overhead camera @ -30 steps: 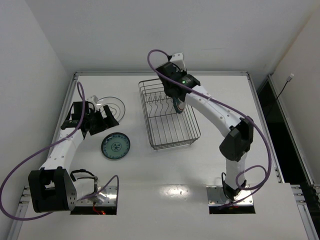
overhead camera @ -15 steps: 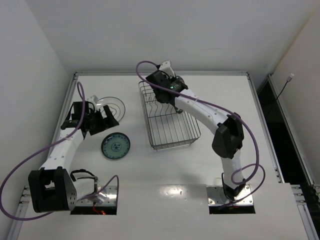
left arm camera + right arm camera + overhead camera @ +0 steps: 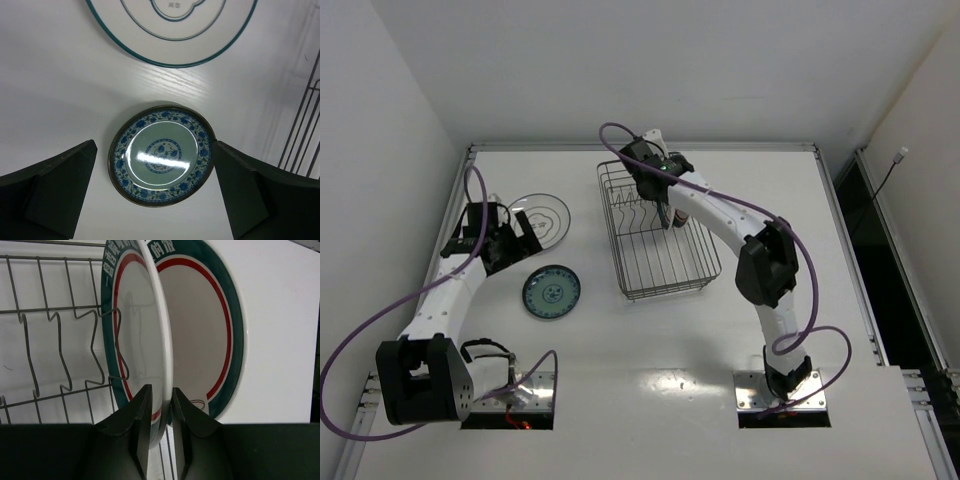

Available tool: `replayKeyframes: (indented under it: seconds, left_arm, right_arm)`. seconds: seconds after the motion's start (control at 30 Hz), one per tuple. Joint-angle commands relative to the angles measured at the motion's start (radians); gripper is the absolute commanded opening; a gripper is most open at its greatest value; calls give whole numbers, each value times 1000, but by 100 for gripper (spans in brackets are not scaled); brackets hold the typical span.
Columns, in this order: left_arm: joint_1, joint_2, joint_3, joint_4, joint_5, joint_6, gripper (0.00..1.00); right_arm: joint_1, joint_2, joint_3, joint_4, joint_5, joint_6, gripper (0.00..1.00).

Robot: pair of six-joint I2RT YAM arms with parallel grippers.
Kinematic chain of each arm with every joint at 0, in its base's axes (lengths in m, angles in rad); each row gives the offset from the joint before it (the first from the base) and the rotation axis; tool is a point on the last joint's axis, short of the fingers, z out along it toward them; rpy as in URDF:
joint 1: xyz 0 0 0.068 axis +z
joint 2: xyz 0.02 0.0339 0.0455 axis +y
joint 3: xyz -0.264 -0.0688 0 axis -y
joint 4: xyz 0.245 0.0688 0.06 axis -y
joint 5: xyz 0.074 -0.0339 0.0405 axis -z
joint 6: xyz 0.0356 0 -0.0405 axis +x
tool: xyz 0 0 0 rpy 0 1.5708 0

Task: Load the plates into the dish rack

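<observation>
Bright, even light from overhead. White glare sits on the surface (image 3: 170,86) just beyond the left jaws, which look dark and blurred; shadows are soft.

The right end effector (image 3: 664,208) and its green-rimmed plate (image 3: 159,340) have been lowered into the dish rack; the left end effector (image 3: 516,240) was drawn back leftward.

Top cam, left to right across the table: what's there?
Left gripper, jaws open → small round teal-patterned plate → rectangular grey wire dish rack → right arm's black elbow. Left out: clear glass plate (overlaps gripper), right gripper and its white green-and-red-ringed plate (over the rack).
</observation>
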Motion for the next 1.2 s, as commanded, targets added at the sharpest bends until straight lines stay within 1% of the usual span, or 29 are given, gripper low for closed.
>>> replayKeyframes:
  seconds: [0.0,0.03,0.07,0.13,0.17,0.23,0.27,0.3,0.33,0.37,0.4,0.43,0.47,0.53,0.6,0.67,0.7,0.77,0.8,0.87,0.9,1.0,1.03,1.1,1.13,1.17]
  left_arm:
    - [-6,13,42,-17,-86,-31,100]
    - [-6,13,42,-17,-86,-31,100]
    - [-6,13,42,-17,-86,-31,100]
    - [6,43,51,-17,-74,-31,100]
    - [38,53,51,-17,-58,-31,100]
    - [74,94,65,-17,-15,-31,100]
    - [109,111,65,-7,4,-41,100]
    - [127,128,74,2,84,-54,100]
    - [147,145,74,22,142,-54,95]
    - [182,168,60,63,190,-75,92]
    - [195,168,60,83,236,-90,91]
    - [195,181,48,104,236,-109,91]
    - [209,182,48,120,236,-136,91]
    - [220,206,37,163,236,-156,91]
    - [232,246,28,209,236,-187,91]
    - [244,281,14,252,271,-210,91]
    - [256,297,5,314,288,-239,87]
    - [256,333,-24,373,288,-270,82]
    - [256,346,-24,425,288,-297,78]
    - [256,390,-38,457,288,-325,77]
    - [256,407,-38,480,288,-336,73]
    - [256,465,-29,511,288,-348,69]
    - [256,478,-29,511,278,-348,62]
    - [256,511,-3,533,278,-348,53]
    - [256,524,8,533,278,-348,44]
    - [256,533,17,533,278,-348,39]
  right_arm:
    - [-7,-7,56,-21,-46,33,19]
    - [-7,-18,56,-21,-46,33,19]
    - [-7,-30,56,-21,-46,33,24]
    - [-7,-70,79,-36,-37,15,30]
    - [-7,-84,101,-45,-26,15,38]
    - [2,-130,127,-71,-17,-13,45]
    - [2,-148,148,-81,-17,-13,51]
    - [11,-169,148,-81,-17,-13,52]
    - [11,-224,148,-81,-92,-13,52]
    - [11,-260,92,-53,-136,-13,54]
    - [11,-298,54,-27,-224,-13,54]
    - [11,-374,-32,32,-272,-13,54]
    - [11,-409,-71,56,-309,-13,55]
    - [11,-462,-158,68,-365,29,55]
    - [11,-528,-209,77,-408,48,55]
    - [11,-571,-290,90,-459,70,55]
    - [11,-612,-316,99,-472,79,55]
    - [11,-656,-388,108,-504,105,55]
    - [11,-677,-436,108,-504,114,55]
    - [11,-743,-480,119,-529,134,55]
    - [11,-765,-522,119,-529,148,55]
    - [11,-829,-568,120,-546,159,55]
    - [11,-843,-580,120,-546,170,55]
    - [11,-881,-614,120,-546,181,55]
    - [11,-892,-637,120,-555,181,55]
    - [11,-906,-646,120,-555,181,55]
